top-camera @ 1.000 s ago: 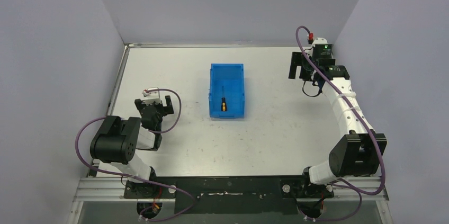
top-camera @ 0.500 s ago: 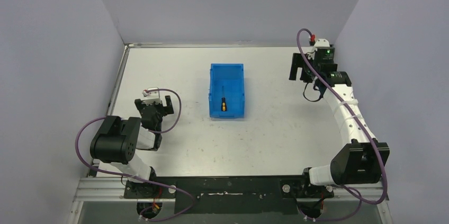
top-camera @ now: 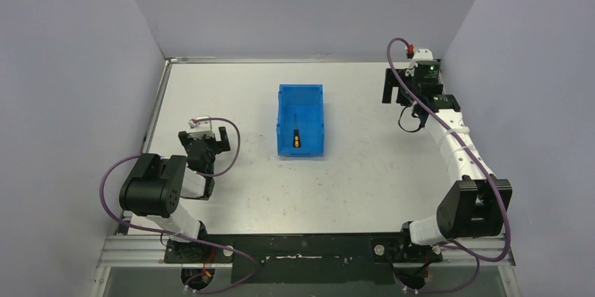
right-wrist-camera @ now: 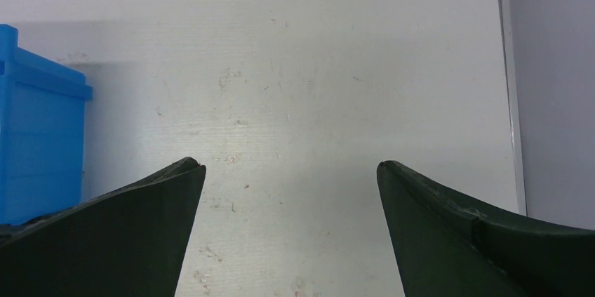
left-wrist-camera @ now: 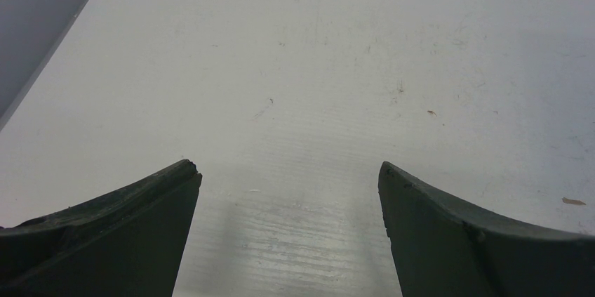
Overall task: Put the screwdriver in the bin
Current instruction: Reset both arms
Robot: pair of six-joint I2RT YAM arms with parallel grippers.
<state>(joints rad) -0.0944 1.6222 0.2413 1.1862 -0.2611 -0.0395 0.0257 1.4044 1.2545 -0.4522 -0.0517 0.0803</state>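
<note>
The bright blue bin stands at the middle of the table. The screwdriver lies inside it near the front wall, orange-yellow and black handle toward me, thin shaft pointing away. My left gripper is open and empty, low over the table at the left, well clear of the bin; its wrist view shows only bare table between the fingers. My right gripper is open and empty at the far right. In the right wrist view a corner of the bin shows at the left edge.
Grey walls enclose the table on the left, back and right. A metal edge strip runs along the table's right side close to my right gripper. The black arm mounting rail lies at the near edge.
My right arm has barely moved, its gripper staying open. The left arm, the bin and the screwdriver have not moved.
</note>
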